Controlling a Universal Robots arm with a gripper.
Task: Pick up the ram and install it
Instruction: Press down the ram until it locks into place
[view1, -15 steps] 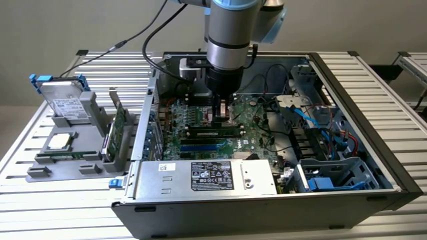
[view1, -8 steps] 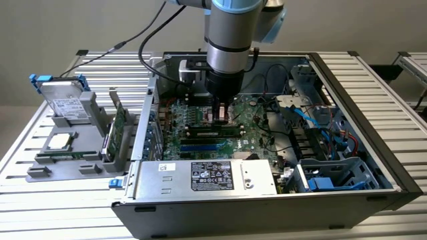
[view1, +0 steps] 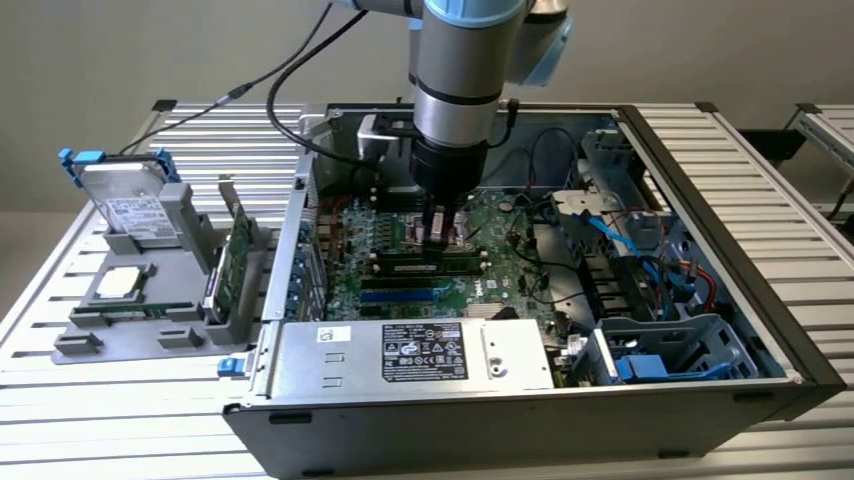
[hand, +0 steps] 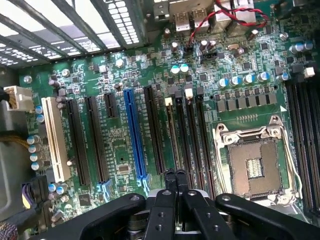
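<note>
The ram (view1: 422, 266) is a long narrow green stick standing in a memory slot on the motherboard (view1: 507, 225) inside the open computer case. In the wrist view it shows edge-on as a thin strip (hand: 171, 137) between the dark slots, running up to the fingertips. My gripper (view1: 441, 238) hangs straight down over it, near the middle of the stick. Its black fingers (hand: 170, 187) are shut, pressed together with no gap and nothing between them. The tips (hand: 175, 173) sit right at the stick's top edge; I cannot tell whether they touch it.
The bare CPU socket (hand: 252, 167) lies beside the memory slots. A power supply (view1: 414, 355) fills the case front, with blue cables and drive cages (view1: 661, 350) on the exterior view's right. A grey tray (view1: 80, 345) outside holds a hard drive (view1: 127, 205) and an expansion card (view1: 238, 255).
</note>
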